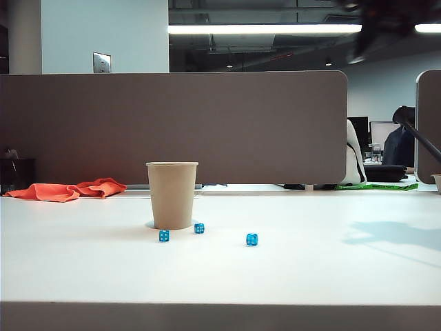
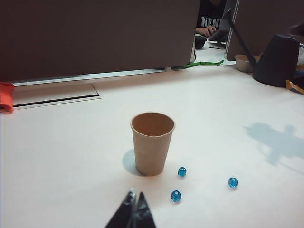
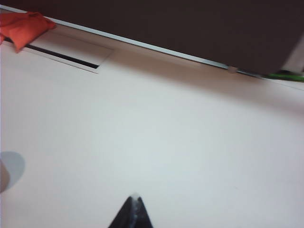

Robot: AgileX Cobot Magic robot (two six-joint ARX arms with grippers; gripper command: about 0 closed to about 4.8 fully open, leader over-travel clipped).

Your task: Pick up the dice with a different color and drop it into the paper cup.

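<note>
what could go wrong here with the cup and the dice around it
The tan paper cup stands upright with three blue dice close by its base; a low sweep by either gripper could tip it or scatter them. No orange die shows in any view, and the cup's inner bottom is hidden, so a drop cannot be confirmed. Left gripper and right gripper are shut.

Bright ceiling strip lights (image 1: 264,29) glare at the exterior view's top; a soft arm shadow (image 1: 389,233) falls at right on the white surface (image 1: 310,276). The right wrist view is motion-blurred.
</note>
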